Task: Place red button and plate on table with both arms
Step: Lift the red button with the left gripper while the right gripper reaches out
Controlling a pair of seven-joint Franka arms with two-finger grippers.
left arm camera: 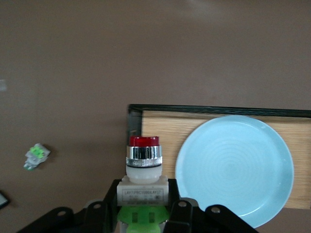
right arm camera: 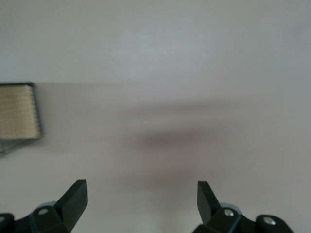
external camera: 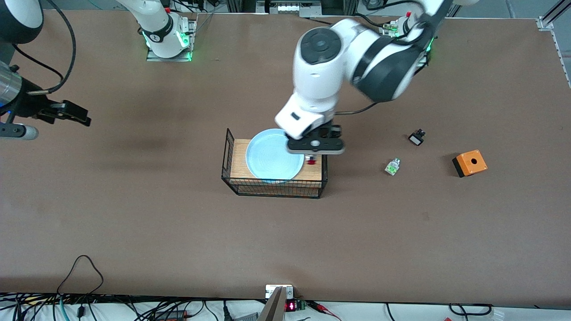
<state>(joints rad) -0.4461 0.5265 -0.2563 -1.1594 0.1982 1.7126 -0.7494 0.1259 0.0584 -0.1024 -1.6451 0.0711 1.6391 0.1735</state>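
Left wrist view: left claw (left arm camera: 144, 213) grips red button (left arm camera: 143, 167).

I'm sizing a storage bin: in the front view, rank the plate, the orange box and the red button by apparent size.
1. plate
2. orange box
3. red button, mostly hidden under the left gripper, so its size is unsure.

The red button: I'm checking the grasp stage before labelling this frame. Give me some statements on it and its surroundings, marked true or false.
1. The left gripper is shut on the red button. True.
2. The plate lies on the bare table. False: it rests on the basket.
3. The right gripper holds the plate. False: it is open over the table, empty.
4. The orange box sits toward the left arm's end. True.
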